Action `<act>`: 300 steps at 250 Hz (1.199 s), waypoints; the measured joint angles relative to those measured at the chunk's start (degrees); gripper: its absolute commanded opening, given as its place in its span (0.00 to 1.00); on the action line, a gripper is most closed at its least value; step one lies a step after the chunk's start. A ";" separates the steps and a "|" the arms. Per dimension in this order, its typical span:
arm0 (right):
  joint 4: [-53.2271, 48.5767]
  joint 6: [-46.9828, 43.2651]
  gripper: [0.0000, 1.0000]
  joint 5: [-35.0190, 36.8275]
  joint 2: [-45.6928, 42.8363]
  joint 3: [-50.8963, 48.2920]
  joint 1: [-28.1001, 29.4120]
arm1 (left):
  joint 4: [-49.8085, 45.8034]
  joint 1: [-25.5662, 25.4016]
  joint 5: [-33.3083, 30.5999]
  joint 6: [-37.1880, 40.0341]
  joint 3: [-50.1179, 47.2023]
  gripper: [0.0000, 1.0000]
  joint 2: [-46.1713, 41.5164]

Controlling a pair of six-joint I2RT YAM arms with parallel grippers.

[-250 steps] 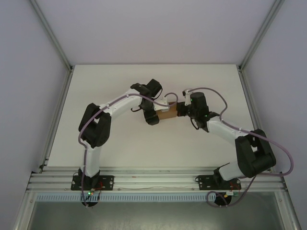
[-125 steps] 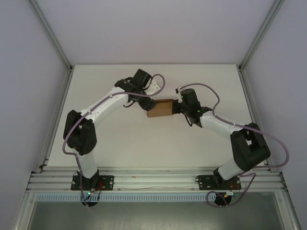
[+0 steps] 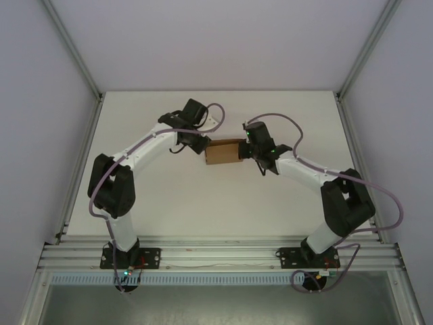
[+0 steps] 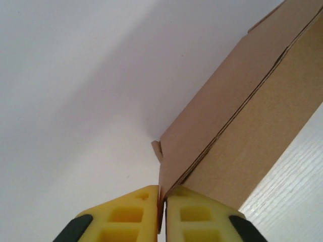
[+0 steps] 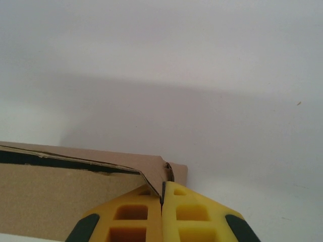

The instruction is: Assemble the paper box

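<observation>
Left gripper (image 3: 202,146) pinches paper box (image 3: 223,153) at its 9 o'clock end; right gripper (image 3: 243,150) pinches the 3 o'clock end.

top: paper box (image 3: 223,152) ends hidden under left gripper (image 3: 205,147), right gripper (image 3: 242,150); creases too small | left wrist: box cut off top, right | right wrist: box cut off left, bottom; pinched edge hidden between fingers (image 5: 136,212)
</observation>
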 measured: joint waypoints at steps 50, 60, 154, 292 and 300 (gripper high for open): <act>-2.27 2.91 0.00 0.98 0.98 2.05 0.24 | 0.15 0.15 0.81 -2.73 0.00 0.00 0.00; -2.82 3.74 0.00 1.38 1.09 2.38 0.44 | 0.22 0.15 0.92 -3.80 0.00 0.00 0.00; -9.90 11.28 0.00 12.96 4.42 7.61 5.03 | -1.20 2.78 7.85 -22.25 2.71 0.00 1.79; -13.07 14.84 0.00 16.63 6.88 11.02 6.69 | -15.04 10.10 23.06 -35.12 22.03 0.00 14.99; -13.11 14.82 0.00 16.63 7.13 11.28 6.71 | -14.95 10.80 24.90 -36.09 21.75 0.00 15.21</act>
